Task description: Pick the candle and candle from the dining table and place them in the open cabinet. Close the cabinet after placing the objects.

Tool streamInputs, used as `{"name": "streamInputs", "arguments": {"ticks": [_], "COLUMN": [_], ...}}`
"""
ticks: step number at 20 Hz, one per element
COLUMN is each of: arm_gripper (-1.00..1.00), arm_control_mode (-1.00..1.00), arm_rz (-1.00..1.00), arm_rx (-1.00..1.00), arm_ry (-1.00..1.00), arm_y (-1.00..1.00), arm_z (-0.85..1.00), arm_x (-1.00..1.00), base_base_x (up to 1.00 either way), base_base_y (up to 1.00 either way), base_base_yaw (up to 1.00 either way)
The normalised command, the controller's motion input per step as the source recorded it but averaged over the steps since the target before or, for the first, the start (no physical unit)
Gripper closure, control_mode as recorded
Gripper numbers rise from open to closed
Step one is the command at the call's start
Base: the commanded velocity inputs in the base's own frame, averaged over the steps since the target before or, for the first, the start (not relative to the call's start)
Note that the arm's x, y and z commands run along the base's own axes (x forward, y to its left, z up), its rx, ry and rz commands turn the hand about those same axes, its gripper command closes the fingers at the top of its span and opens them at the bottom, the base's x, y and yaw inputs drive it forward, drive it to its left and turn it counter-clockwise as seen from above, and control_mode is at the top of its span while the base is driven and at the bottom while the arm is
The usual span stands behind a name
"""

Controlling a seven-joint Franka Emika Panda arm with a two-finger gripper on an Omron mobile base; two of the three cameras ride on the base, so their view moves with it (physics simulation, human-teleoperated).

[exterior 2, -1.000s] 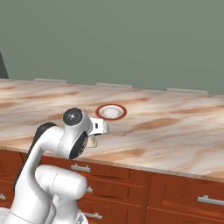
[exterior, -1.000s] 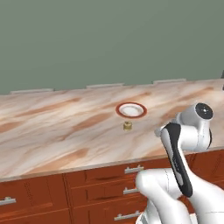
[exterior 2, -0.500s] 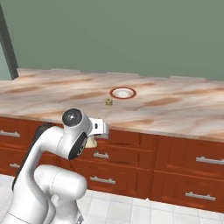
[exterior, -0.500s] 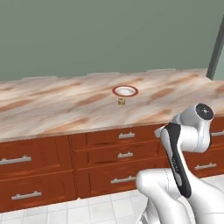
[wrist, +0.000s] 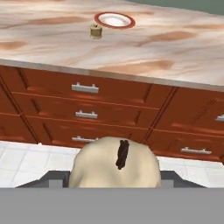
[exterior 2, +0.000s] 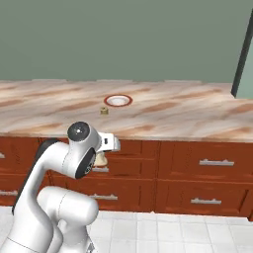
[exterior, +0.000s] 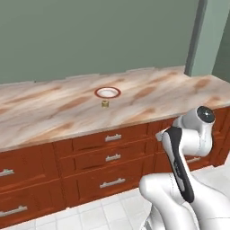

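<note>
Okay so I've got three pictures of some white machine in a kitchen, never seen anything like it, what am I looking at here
It is a white robot arm on a base that can drive, in a computer-rendered kitchen. Two pictures come from cameras on the base, behind the arm to its left and right. The third looks out from the hand itself. On the marble table sit a red-rimmed plate and, just in front of it, a small tan candle. The gripper is shut on a pale cream candle with a dark wick, the rounded lump low in the hand view. It also peeks out beside the arm in the right base view.
</note>
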Motion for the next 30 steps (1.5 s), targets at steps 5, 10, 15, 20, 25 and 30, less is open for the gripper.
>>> {"name": "streamInputs", "arguments": {"ticks": [5, 10, 15, 20, 25, 30], "arm_gripper": [1.0, 1.0, 1.0, 1.0, 1.0, 1.0], "arm_control_mode": [1.0, 1.0, 1.0, 1.0, 1.0, 1.0], "arm_rz": [0.0, 0.0, 0.0, 0.0, 0.0, 0.0], "arm_rx": [0.0, 0.0, 0.0, 0.0, 0.0, 0.0], "arm_ry": [0.0, 0.0, 0.0, 0.0, 0.0, 0.0], "arm_y": [0.0, 0.0, 0.0, 0.0, 0.0, 0.0], "arm_z": [0.0, 0.0, 0.0, 0.0, 0.0, 0.0], "arm_x": [0.0, 0.0, 0.0, 0.0, 0.0, 0.0], "base_base_x": [-0.17, -0.25, -0.25, -0.15, -0.05, 0.0], "base_base_y": [0.09, 0.13, 0.1, 0.08, 0.01, 0.0], "base_base_yaw": [-0.47, -0.48, -0.49, -0.49, -0.46, -0.45]}}
